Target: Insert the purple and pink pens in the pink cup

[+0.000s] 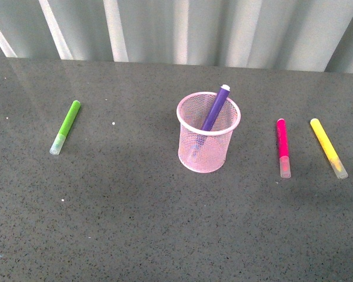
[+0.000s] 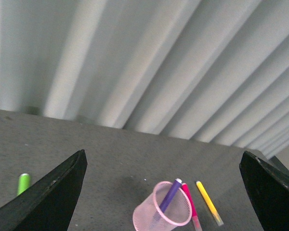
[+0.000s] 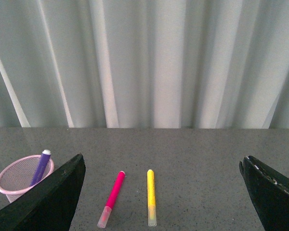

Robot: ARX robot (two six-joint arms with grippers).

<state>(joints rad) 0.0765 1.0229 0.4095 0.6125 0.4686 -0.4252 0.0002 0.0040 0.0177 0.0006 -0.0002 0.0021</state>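
The pink cup [image 1: 207, 140] stands upright mid-table with the purple pen [image 1: 215, 110] leaning inside it, its end above the rim. The pink pen [image 1: 282, 146] lies flat to the cup's right, whitish cap toward me. Neither gripper shows in the front view. In the left wrist view the cup [image 2: 161, 216], purple pen [image 2: 169, 196] and pink pen [image 2: 190, 205] lie ahead of my open, empty left gripper [image 2: 166, 192]. In the right wrist view the pink pen [image 3: 112, 196] lies ahead of my open, empty right gripper [image 3: 163, 192], with the cup [image 3: 19, 179] and purple pen [image 3: 41, 166] off to one side.
A lime-green marker [image 1: 66, 126] lies at the table's left. A yellow marker [image 1: 328, 147] lies just right of the pink pen, also in the right wrist view [image 3: 151, 196]. A corrugated grey wall [image 1: 176, 29] runs along the table's far edge.
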